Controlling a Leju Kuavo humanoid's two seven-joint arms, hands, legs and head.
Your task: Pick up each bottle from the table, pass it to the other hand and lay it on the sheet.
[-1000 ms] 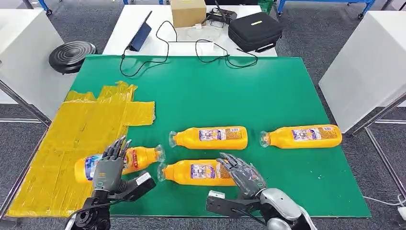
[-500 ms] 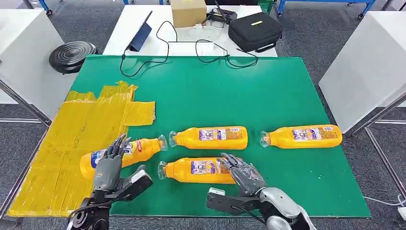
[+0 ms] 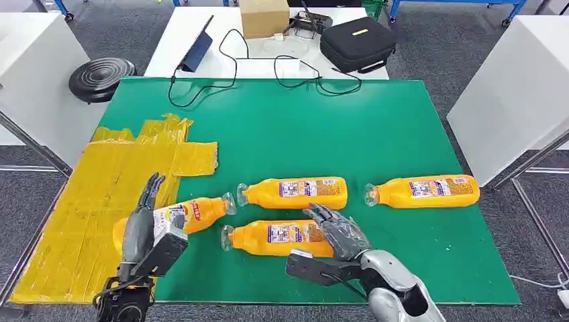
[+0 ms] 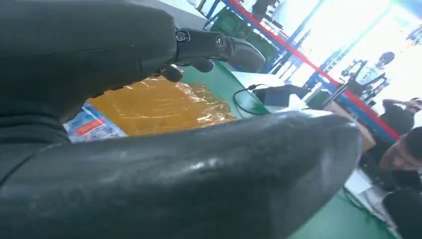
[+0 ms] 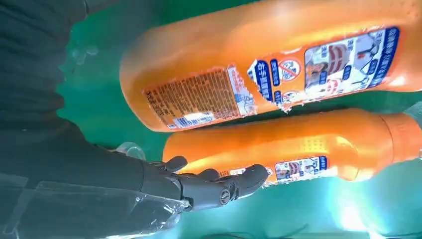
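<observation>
Several orange bottles lie on the green table (image 3: 402, 121). One bottle (image 3: 198, 213) lies tilted at the edge of the yellow sheet (image 3: 94, 194), its base end on the sheet. My left hand (image 3: 144, 225) stands beside that base end with straight fingers; its thumb (image 4: 199, 174) and fingers (image 4: 219, 47) are apart, and the bottle's label (image 4: 89, 124) shows between them. My right hand (image 3: 339, 235) hovers with spread fingers over the base end of the nearest bottle (image 3: 268, 239). Its fingertips (image 5: 239, 181) lie close to an orange bottle (image 5: 298, 149), gripping nothing.
Two more bottles lie farther back, one mid-table (image 3: 295, 193) and one at the right (image 3: 423, 190). Behind the green table, a white table carries a black case (image 3: 355, 41), a box (image 3: 264, 17) and cables (image 3: 295, 74). A black disc (image 3: 100, 77) sits left. A person (image 4: 403, 149) is nearby.
My left hand has turned and straightened its fingers, rising higher. That bottle has swung so its neck points farther away. My right hand edged forward over the nearest bottle.
</observation>
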